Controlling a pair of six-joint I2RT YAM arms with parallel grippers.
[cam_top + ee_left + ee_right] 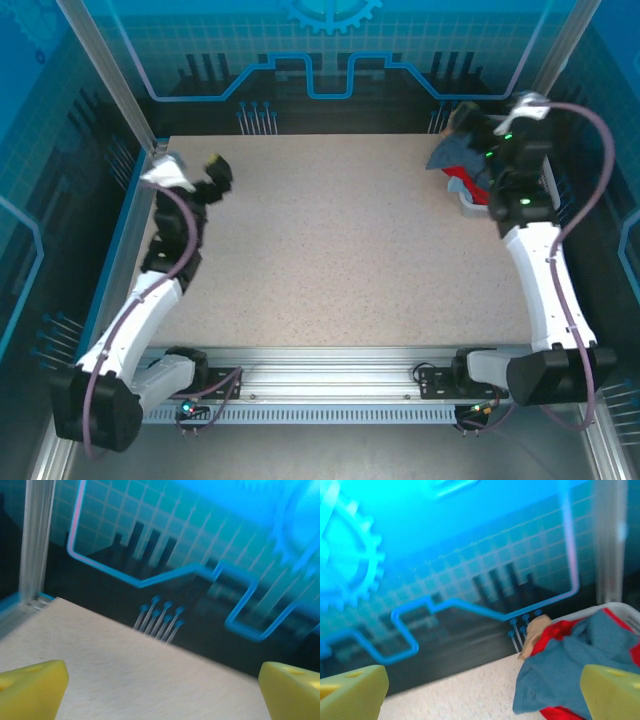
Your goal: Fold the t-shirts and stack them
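**Top view.** Find the left gripper (217,172) over the far left of the table (340,260), well apart from the cloth. The right arm (535,260) reaches into the far right corner. There the t-shirts (452,168) lie heaped in a basket (468,209), with a blue shirt (455,155) on top and a red shirt (458,184) under it.

**Left wrist view.** You see the yellow fingers (30,687) spread wide with only bare table between them.

**Right wrist view.** The right gripper (480,695) is likewise spread wide and grips nothing. The blue shirt hangs down the near side of the heap, just beside the right-hand fingertip. The red shirt shows behind and below it. A tan shirt (534,630) peeks out at the heap's left edge. The white basket rim shows at the far right.
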